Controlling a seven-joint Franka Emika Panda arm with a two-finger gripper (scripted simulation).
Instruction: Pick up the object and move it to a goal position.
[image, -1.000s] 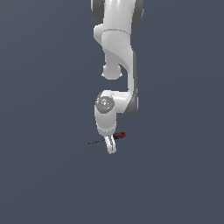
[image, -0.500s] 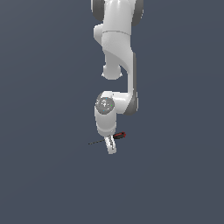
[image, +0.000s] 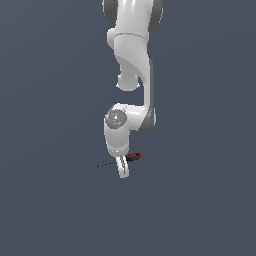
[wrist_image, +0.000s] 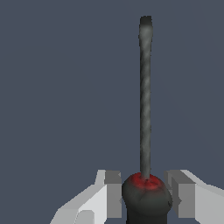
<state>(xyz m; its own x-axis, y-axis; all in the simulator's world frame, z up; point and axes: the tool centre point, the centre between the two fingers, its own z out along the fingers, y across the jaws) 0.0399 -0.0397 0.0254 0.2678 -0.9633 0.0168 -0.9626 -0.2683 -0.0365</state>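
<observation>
The object is a tiny screwdriver (image: 134, 157) with a red-and-black handle. Its thin dark shaft points toward the exterior view's left. My white gripper (image: 122, 169) comes down on it from above, fingers straddling the handle. In the wrist view the screwdriver (wrist_image: 145, 109) runs straight away from the camera. Its handle fills the space between my gripper's (wrist_image: 145, 192) two grey pads (wrist_image: 113, 189), which both press against it. The handle's rear end is cut off by the frame edge.
A plain dark grey surface (image: 55, 210) surrounds the screwdriver on every side. No other object, container or edge shows. The white arm (image: 132, 60) rises behind the gripper.
The two fingers have drawn together onto the handle. The arm and the screwdriver have shifted together a little to the left.
</observation>
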